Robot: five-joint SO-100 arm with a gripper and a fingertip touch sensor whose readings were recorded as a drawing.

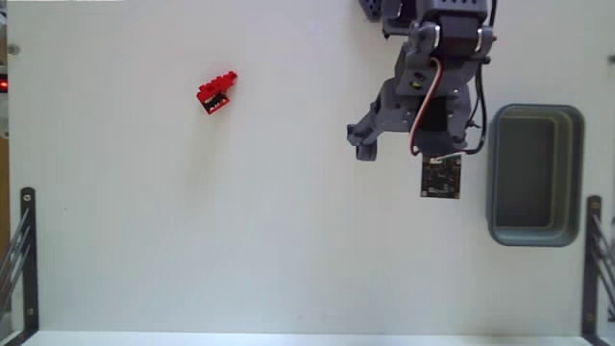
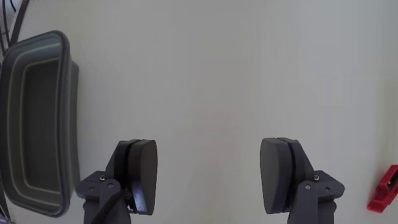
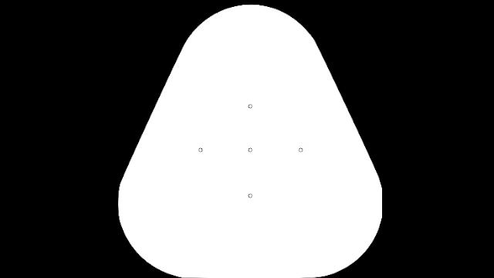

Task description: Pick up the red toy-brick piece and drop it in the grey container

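In the fixed view the red toy-brick piece [image 1: 216,91] lies on the white table at the upper left, studs up and turned at an angle. The grey container [image 1: 494,173] stands at the right edge and nothing shows inside it. My gripper [image 1: 418,149] hangs between them, close to the container's left side and far from the brick. In the wrist view my gripper [image 2: 209,149] is open wide with only bare table between its pads. There the container [image 2: 37,37] is at the left and the brick [image 2: 384,190] peeks in at the lower right edge.
Black metal brackets stand at the table's lower left [image 1: 24,250] and lower right [image 1: 594,250] in the fixed view. A small camera board [image 1: 440,178] hangs off the wrist. Dark cables [image 2: 12,18] cross the wrist view's top left corner.
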